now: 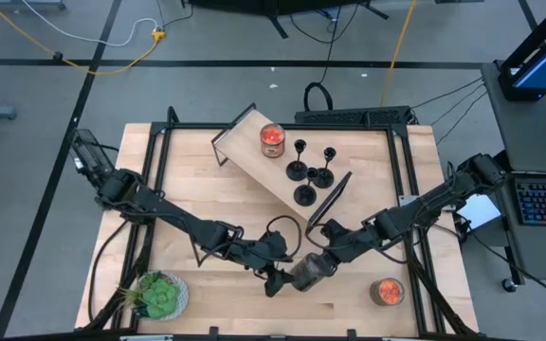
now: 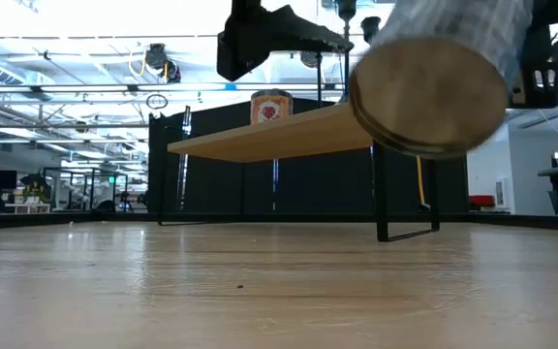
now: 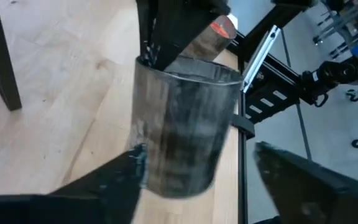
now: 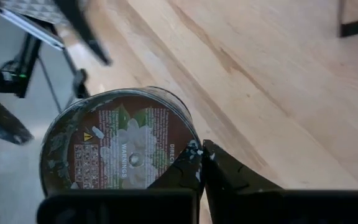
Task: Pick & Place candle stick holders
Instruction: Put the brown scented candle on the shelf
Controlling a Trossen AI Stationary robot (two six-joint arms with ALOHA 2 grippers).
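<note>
The three black candle holders [image 1: 309, 170] stood on the raised shelf [image 1: 254, 156], light and tippy, likely best pinched at their thin stems, while the right gripper [image 1: 322, 268] clenched a grey jar [image 1: 304, 272] over the counter [image 1: 245, 303] and the left gripper [image 1: 275, 278] flanked it, jaws released.

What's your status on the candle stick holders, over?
Right gripper shut on grey jar, lifted. Left gripper open around it. Three candle stick holders untouched on shelf.
</note>
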